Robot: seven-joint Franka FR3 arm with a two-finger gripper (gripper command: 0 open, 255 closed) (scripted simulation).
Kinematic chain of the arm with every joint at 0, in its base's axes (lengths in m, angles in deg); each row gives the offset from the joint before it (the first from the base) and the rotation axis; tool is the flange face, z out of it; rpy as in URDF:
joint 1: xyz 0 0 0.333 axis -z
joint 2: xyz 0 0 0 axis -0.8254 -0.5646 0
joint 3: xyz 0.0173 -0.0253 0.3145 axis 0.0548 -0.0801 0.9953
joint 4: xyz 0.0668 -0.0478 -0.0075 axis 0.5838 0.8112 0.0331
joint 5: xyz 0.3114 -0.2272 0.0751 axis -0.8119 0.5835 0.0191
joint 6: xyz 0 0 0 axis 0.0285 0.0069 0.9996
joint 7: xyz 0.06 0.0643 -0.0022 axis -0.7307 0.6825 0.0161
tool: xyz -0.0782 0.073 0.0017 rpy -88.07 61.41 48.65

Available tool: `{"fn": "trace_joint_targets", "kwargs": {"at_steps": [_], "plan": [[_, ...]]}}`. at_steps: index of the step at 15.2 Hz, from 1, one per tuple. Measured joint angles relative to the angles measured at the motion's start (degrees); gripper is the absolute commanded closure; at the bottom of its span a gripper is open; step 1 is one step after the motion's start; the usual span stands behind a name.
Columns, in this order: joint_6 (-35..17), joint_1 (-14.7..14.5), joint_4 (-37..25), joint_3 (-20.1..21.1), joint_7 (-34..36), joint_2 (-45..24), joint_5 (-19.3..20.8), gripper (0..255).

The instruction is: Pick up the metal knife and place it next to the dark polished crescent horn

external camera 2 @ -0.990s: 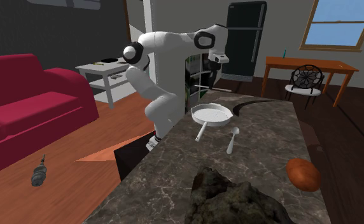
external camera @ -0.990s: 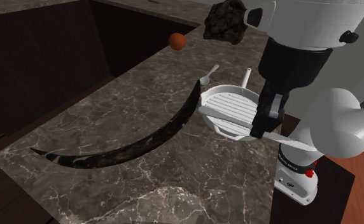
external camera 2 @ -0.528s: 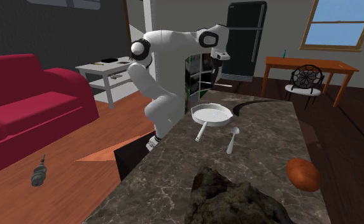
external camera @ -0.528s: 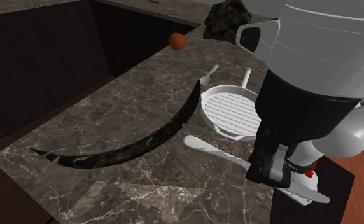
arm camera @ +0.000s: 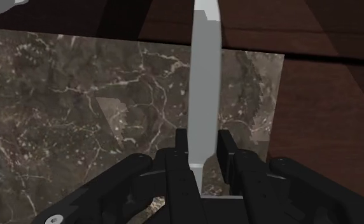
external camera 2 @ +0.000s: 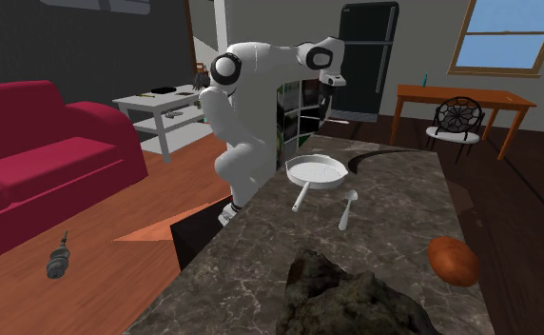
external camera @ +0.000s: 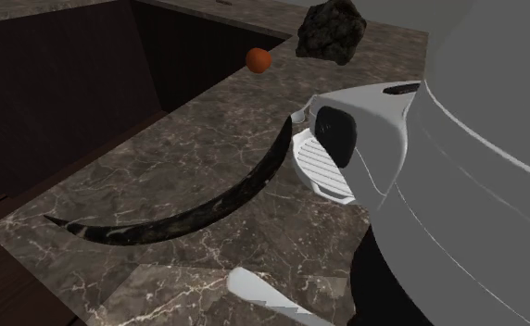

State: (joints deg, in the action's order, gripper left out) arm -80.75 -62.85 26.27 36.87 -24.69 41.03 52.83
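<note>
Pinching the pale knife (arm camera: 205, 83) around its middle between both fingers of the hand (arm camera: 203, 145). Long axis straight out at twelve o'clock from the fingertips, tip reaching past the edge of the marbled tabletop (arm camera: 79, 108).

In the shoulder view, blade at about six o'clock, by the tabletop's near edge and seemingly clear of it, running roughly ten to four.

Next out, at eleven to twelve o'clock from the blade and well apart from it: the dark crescent horn (external camera: 208, 199), lying flat, sweeping from eight o'clock round to one.

Probably called for: a carry toward twelve o'clock, then a lowering alongside that curve without nudging it.

Beyond, just beside the horn's far tip, a white ribbed pan (external camera: 321, 165). Farther still, an orange ball (external camera: 258, 59) and a dark rock (external camera: 333, 32).
</note>
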Motion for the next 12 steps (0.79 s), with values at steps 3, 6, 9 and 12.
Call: {"fn": "trace_joint_targets", "kwargs": {"at_steps": [3,6,9,12], "plan": [[-2.13,0.61,1.07,2.02,0.34,-0.39,-0.55,255],[-4.11,0.53,3.08,3.01,0.01,-0.09,-1.21,255],[-6.02,0.29,5.22,3.77,-0.44,0.31,-1.91,255],[-7.97,0.11,7.41,4.5,-1.06,0.63,-2.59,255]]}}
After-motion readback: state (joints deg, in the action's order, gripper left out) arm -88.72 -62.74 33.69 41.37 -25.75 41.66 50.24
